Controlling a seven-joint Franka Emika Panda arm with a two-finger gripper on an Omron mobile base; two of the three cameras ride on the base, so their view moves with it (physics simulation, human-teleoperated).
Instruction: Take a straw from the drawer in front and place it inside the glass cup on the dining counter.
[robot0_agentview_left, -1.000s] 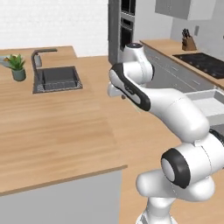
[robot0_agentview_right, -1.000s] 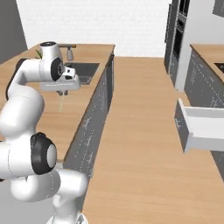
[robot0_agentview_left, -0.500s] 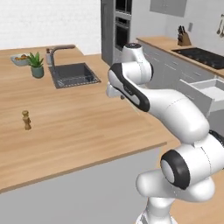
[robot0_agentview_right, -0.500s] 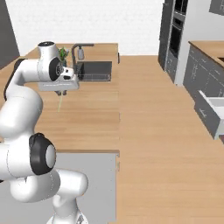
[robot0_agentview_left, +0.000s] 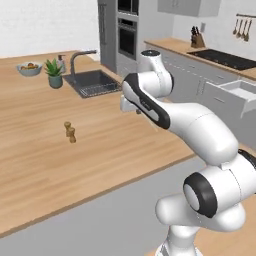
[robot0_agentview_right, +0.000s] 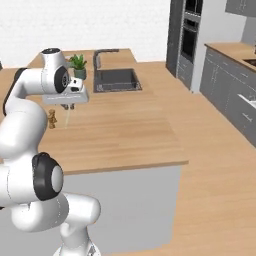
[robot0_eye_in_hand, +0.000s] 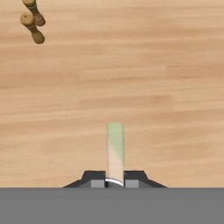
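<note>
The pincer (robot0_eye_in_hand: 114, 178) grips the thin, pale tan-and-green straw (robot0_eye_in_hand: 115, 151) between its 2 closed tips, hanging above the broad light wood table (robot0_eye_in_hand: 166, 87), near 2 small brown wooden shakers (robot0_eye_in_hand: 32, 21).

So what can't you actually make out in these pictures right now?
- Gripper in the left base view: the arm's own white links cover the fingers.
- Straw: in the right base view it is a faint pale sliver, too thin to judge its tilt.
- Drawer in the left base view: cut by the right edge, so part of its inside is hidden.
- Two small wooden shakers: too small to identify.
</note>
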